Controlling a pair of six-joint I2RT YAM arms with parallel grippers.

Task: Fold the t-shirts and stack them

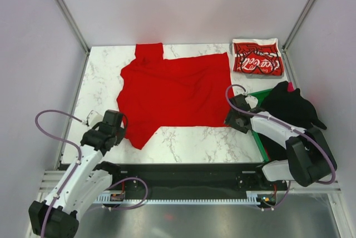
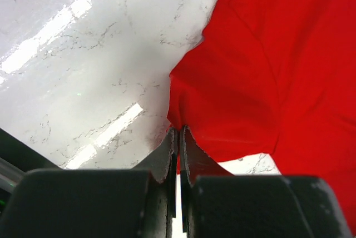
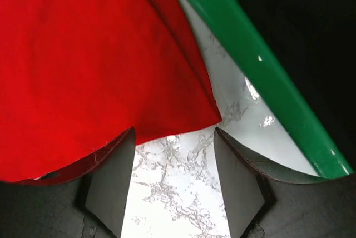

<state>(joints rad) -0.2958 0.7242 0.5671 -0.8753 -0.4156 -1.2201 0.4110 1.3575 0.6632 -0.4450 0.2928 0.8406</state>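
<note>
left gripper (image 2: 178,138) pinches the plain red t-shirt (image 1: 178,90) by its 8 o'clock sleeve, likely to fold it; right gripper (image 3: 173,154), fingers spread, straddles its 4 o'clock corner.

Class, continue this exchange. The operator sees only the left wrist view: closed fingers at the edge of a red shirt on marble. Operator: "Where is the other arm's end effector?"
Observer: The right end effector is open at the near right corner of the red shirt.
Operator: What is beside it?
Observer: A green bin holding black cloth stands just right of that corner.
Operator: Is any shirt folded yet?
Observer: Yes, a printed shirt lies folded at the far right corner of the table.
</note>
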